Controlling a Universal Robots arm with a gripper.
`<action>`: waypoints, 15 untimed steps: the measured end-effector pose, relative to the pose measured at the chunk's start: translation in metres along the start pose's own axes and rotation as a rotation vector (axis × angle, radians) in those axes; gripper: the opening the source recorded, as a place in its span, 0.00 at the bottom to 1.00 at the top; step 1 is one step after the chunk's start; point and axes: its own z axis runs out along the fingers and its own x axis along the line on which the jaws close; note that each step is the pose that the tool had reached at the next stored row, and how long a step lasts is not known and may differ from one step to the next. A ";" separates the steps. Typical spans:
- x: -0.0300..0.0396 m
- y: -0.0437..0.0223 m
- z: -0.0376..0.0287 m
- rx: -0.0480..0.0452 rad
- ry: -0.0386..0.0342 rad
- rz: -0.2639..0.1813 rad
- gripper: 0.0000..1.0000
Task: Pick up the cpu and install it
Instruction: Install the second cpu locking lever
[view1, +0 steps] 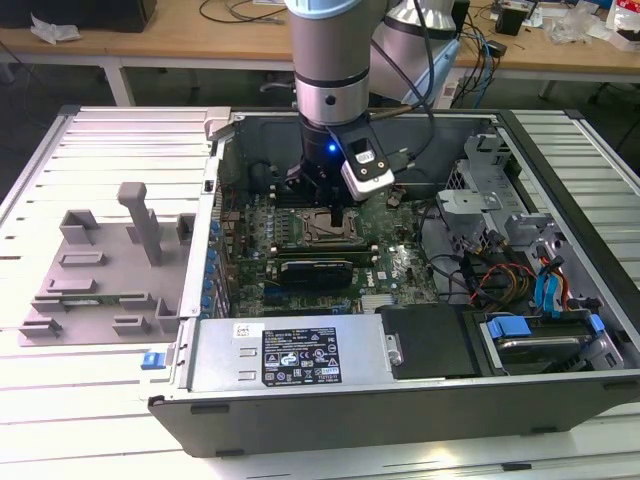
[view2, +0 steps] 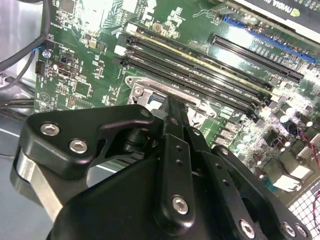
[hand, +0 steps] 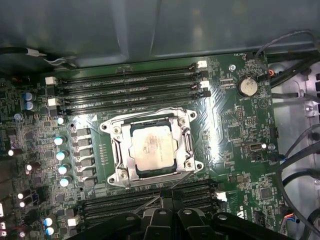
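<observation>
End effector (view1: 328, 200) above CPU socket; whether it is open or closed cannot be told.
The cpu (hand: 152, 147) lies flat in the socket frame (hand: 150, 149) on the motherboard (hand: 235, 125), memory slots (hand: 125, 87) beside it, inside the open computer case (view1: 400, 400) on the desk (view1: 100, 140).

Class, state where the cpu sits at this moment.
In the first wrist view the cpu lies inside the metal socket frame on the motherboard, between two banks of memory slots.

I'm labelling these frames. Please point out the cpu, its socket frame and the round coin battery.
cpu (hand: 152, 148): first wrist view, middle of top.
socket frame (hand: 118, 152): first wrist view, side rail.
coin battery (hand: 246, 86): first wrist view, centre of face.
</observation>
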 end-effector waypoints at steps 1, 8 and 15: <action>0.0001 -0.0008 0.0003 -0.0003 0.0001 -0.003 0.11; 0.0170 -0.0072 0.0079 -0.0097 0.0009 -0.082 0.11; 0.0211 -0.0092 0.0103 -0.0100 0.0015 -0.087 0.11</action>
